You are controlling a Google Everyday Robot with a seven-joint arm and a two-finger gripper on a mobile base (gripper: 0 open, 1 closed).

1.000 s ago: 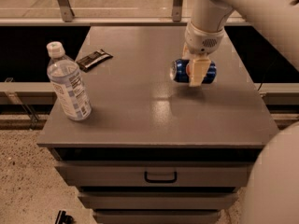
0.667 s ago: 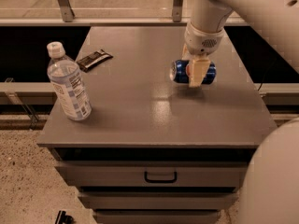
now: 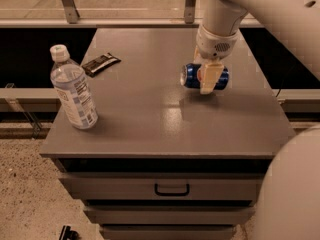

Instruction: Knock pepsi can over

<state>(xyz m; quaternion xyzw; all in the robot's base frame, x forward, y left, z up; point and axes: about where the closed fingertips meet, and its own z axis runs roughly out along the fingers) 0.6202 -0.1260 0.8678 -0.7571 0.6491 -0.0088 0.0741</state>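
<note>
Pepsi can (image 3: 191, 77) lies on its side on the tabletop (image 3: 150, 124), toward the right edge and nearer the far edge than the near one, with its silver top facing left. We judge the knocking-over itself to be done, since the can is no longer upright. What seems left is to clear the arm away without rolling the can toward the right edge. The gripper (image 3: 207, 86) hangs from above directly over the middle of the can and covers part of its blue side, so it appears to be touching the can or just in front of it; we cannot say which. We also cannot tell whether the gripper is open, closed, or holding the can. The next move, as we see it, calls for a straight lift up and away, slow enough that any contact does not drag the can. The water bottle (image 3: 73, 91) stands near the left edge toward the near corner, and the snack-bar wrapper (image 3: 101, 64) lies behind it. Both are well apart from the can.
</note>
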